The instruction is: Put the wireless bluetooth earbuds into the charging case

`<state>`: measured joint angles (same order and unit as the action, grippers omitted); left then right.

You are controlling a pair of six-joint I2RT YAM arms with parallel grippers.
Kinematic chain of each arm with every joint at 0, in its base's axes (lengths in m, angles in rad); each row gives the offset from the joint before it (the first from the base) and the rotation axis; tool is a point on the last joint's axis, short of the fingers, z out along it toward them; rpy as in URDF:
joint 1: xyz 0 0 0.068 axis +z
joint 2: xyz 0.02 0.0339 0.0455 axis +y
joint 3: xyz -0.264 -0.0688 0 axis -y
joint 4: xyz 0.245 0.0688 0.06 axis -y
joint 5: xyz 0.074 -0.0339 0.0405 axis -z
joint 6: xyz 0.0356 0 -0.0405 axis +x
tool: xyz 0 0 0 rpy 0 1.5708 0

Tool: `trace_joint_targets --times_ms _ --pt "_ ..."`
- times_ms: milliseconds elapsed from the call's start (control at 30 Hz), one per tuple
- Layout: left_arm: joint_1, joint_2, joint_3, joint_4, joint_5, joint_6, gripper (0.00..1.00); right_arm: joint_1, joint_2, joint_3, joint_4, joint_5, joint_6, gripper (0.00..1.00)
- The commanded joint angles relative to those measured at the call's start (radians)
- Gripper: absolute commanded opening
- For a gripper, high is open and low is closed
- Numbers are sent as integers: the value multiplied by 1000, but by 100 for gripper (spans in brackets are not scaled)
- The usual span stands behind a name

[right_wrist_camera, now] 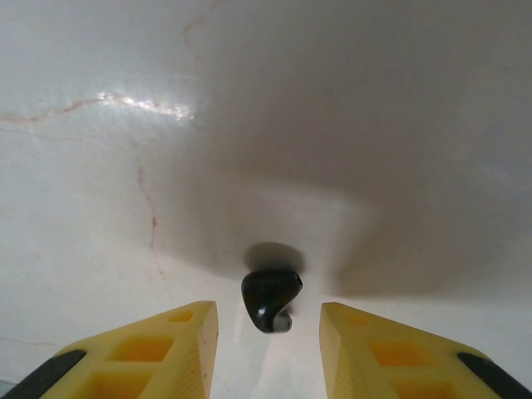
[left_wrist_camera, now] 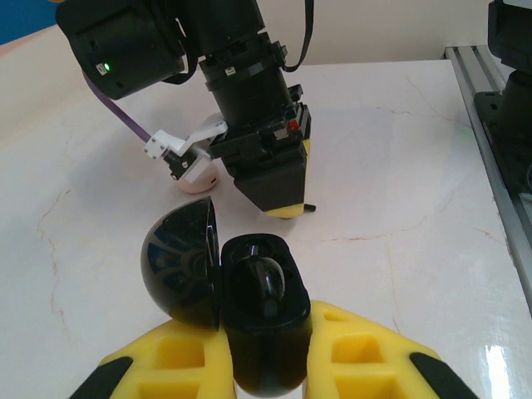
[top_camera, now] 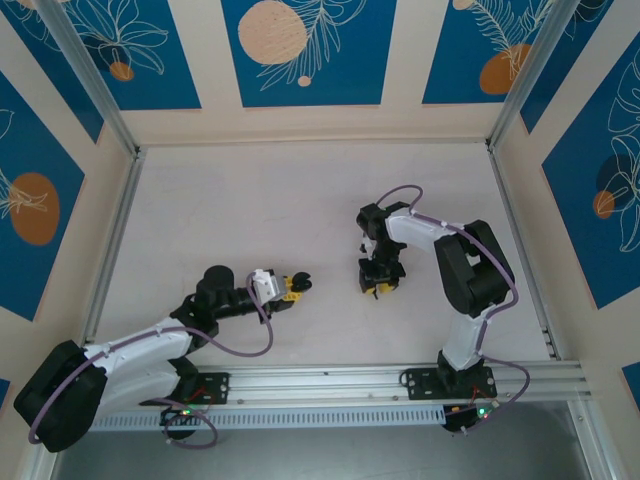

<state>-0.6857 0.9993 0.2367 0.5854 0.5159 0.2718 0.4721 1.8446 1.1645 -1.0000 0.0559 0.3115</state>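
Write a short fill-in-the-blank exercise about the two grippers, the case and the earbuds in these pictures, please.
1. The left gripper grips a black charging case whose lid is ___.
2. One earbud sits ___ that case.
3. The other earbud lies on the table, ___ the yellow fingers of the right gripper.

Missing words: open; inside; between.

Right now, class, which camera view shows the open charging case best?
The left wrist view: the charging case sits clamped between the left gripper's yellow fingers, lid hinged open to the left, one earbud seated inside. The top external view gives just a small dark blob at that gripper's tip.
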Motion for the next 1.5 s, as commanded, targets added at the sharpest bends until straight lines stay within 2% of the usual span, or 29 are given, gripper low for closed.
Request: trace_joint_targets --times_ms 0,400,833,1133,1467 --pt "-12 -10 23 -1 10 12 7 8 23 3 -20 4 9 36" --pt "-13 -10 27 -9 9 14 6 11 28 -1 35 -13 14 30" --pt "-14 5 38 -16 12 20 6 12 -8 -23 57 8 30 18" --pt "-33 91 38 79 -28 18 5 14 -217 -100 158 15 108 18" --pt "-85 297 49 316 -122 -2 5 33 -547 -292 487 -95 282 18"
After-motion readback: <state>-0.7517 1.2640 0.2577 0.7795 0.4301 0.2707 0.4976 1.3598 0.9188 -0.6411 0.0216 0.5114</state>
